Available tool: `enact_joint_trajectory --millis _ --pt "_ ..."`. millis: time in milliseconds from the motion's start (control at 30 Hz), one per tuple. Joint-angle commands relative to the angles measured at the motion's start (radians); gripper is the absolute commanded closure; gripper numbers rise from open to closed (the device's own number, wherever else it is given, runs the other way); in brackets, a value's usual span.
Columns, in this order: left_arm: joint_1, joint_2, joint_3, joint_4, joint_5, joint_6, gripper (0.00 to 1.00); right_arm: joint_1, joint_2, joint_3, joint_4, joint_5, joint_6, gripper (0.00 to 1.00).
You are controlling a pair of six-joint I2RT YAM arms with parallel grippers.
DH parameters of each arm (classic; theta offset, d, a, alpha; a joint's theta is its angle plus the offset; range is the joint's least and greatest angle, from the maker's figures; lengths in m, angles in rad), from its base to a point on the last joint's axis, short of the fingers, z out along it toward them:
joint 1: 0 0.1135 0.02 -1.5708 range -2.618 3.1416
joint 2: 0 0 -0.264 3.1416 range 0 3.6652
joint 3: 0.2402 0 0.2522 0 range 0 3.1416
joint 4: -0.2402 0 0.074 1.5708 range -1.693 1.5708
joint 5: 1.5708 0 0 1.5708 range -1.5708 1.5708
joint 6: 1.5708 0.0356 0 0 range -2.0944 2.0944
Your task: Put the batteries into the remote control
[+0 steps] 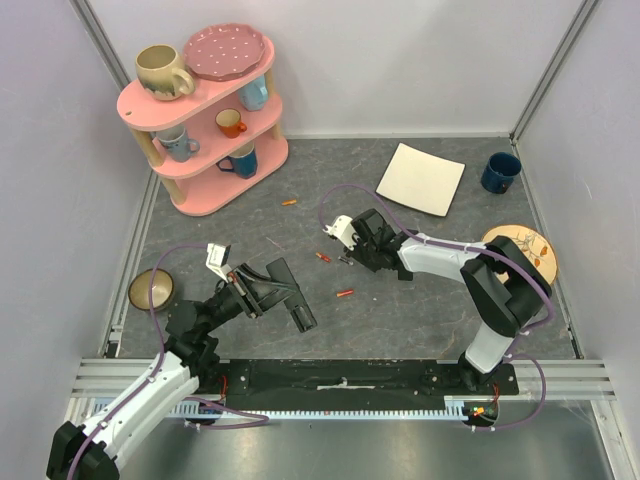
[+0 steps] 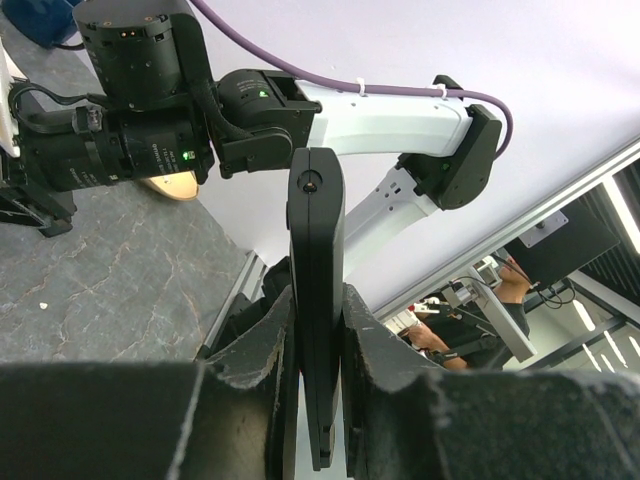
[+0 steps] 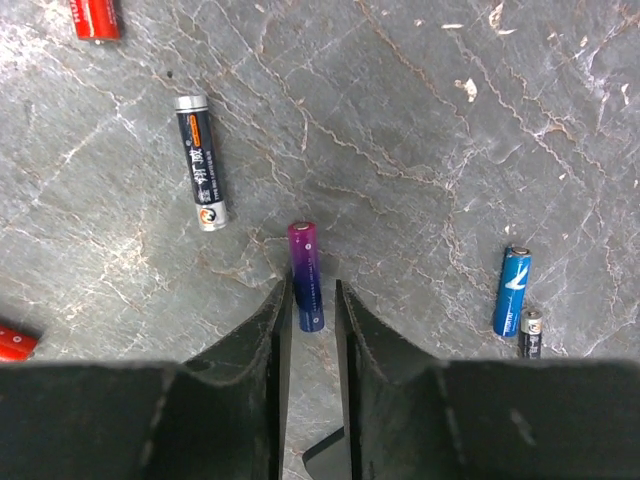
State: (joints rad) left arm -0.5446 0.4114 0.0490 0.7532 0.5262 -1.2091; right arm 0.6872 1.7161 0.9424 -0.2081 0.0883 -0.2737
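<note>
Remote control (image 2: 316, 250) tight in left jaws; right jaws ajar astride purple battery (image 3: 305, 268).

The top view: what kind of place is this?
Probably a robot lab test cell: plain panel walls enclose a grey table, two arms are bolted to its edge, and a pink shelf holds staged mugs.
</note>
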Motion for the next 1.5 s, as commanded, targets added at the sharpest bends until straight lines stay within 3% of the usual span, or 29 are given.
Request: enact_joint_trajectory --millis 0,200,433,533,567,667,867,967,1167,1333,1467 --pt "0.005 -0.011 -0.146 0.014 0.005 0.039 0.98 -0.002 0.016 0.035 -0.017 0.024 0.014 0.68" --pt "0.005 -0.029 -0.147 -0.006 0.006 0.042 0.98 -0.003 0.004 0.042 -0.028 0.054 0.047 0.6" --pt "0.005 -0.037 -0.147 -0.017 0.005 0.042 0.98 -0.002 -0.136 0.084 -0.013 0.169 0.206 0.57" --pt "0.005 -0.036 -0.144 -0.018 0.003 0.043 0.98 -0.015 -0.176 0.101 -0.008 0.251 0.46 0.56" --pt "0.005 -0.034 -0.144 -0.018 0.0 0.043 0.98 -0.043 -0.182 0.099 -0.011 0.236 0.607 0.56" --pt "0.003 -0.029 -0.144 -0.029 -0.003 0.042 0.98 -0.08 -0.171 0.114 -0.055 0.125 0.833 0.57" --pt "0.005 -0.019 -0.133 -0.044 -0.011 0.04 0.98 -0.034 -0.15 0.151 -0.157 0.224 1.116 0.47" --pt "0.005 -0.016 -0.13 -0.048 -0.009 0.043 0.98 -0.026 -0.161 0.145 -0.157 0.238 1.162 0.03" --pt "0.005 -0.016 -0.136 -0.057 -0.022 0.042 0.98 -0.029 -0.2 0.075 -0.064 0.218 1.247 0.02" --pt "0.005 -0.019 -0.143 -0.06 -0.026 0.036 0.98 -0.093 -0.214 0.007 0.068 0.05 1.338 0.04" --pt "0.005 -0.017 -0.141 -0.068 -0.029 0.031 0.98 -0.083 -0.19 0.034 0.058 0.039 1.256 0.02"
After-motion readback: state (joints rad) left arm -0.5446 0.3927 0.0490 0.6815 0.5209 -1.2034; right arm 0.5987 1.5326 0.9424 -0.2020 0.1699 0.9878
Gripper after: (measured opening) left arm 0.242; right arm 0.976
